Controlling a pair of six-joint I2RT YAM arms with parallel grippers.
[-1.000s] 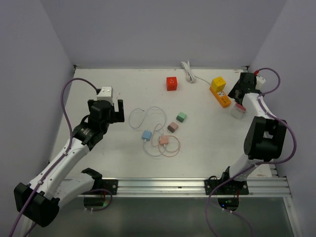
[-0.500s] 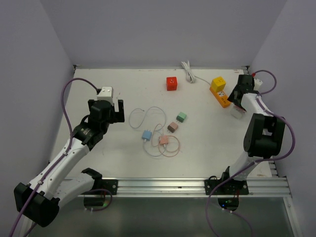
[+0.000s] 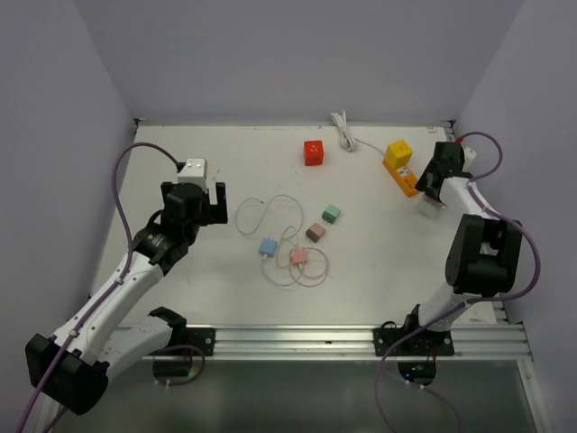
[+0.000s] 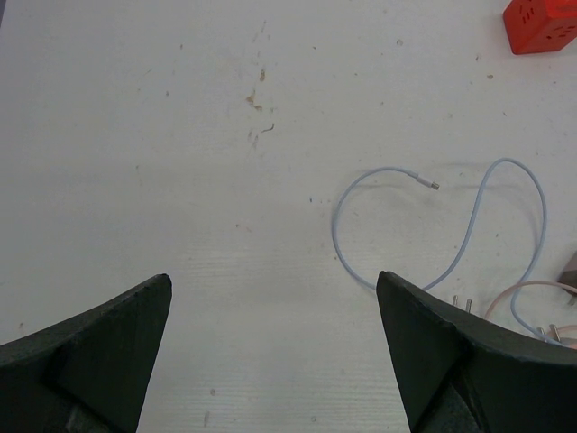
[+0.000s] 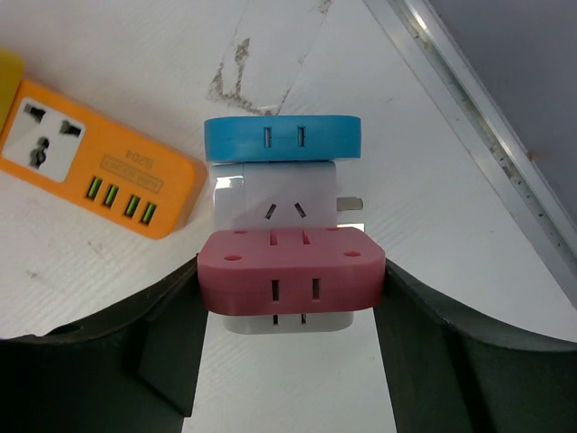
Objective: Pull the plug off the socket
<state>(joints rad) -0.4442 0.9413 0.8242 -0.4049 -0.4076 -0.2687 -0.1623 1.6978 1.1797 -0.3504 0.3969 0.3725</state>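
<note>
Pinching the red plug [image 5: 288, 281] on the white socket [image 5: 287, 191], right end effector [image 5: 291, 266]; left end effector [image 4: 273, 281] wide open.

- Right wrist view: the pink plug [image 5: 290, 269] covers the lower face of the white socket block [image 5: 275, 194]
- The orange power strip [image 5: 95, 171] is cut off at that view's left edge
- Left wrist view: the red cube [image 4: 541, 25] and the pink cable [image 4: 532, 282] run off the right edge
- From above, the white socket block at the right end effector [image 3: 432, 198] is too small to read

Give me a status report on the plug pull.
Left fingers open. Right fingers flank pink plug, grip unconfirmed. Plug seated on white socket. Nothing blocking.
</note>
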